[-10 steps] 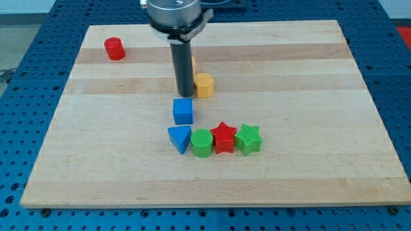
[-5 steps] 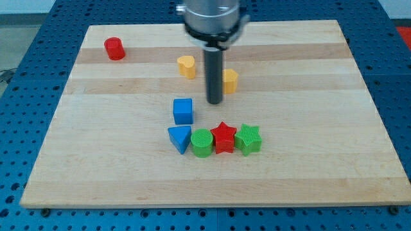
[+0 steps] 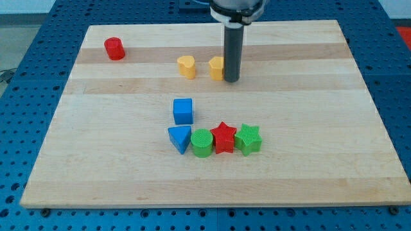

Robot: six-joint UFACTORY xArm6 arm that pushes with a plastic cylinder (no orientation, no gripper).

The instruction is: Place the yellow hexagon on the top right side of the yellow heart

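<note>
The yellow heart lies on the wooden board in the upper middle. The yellow hexagon sits just to the heart's right, level with it, with a small gap between them. My tip stands at the hexagon's right side, touching or nearly touching it, and the rod hides the hexagon's right edge.
A red cylinder sits at the board's upper left. A blue cube lies below the heart. Under it runs a row: blue triangle, green cylinder, red star, green star.
The tip swept right from the heart's side, round the hexagon to its right side and up. The hexagon moved up and now sits level with the heart.
</note>
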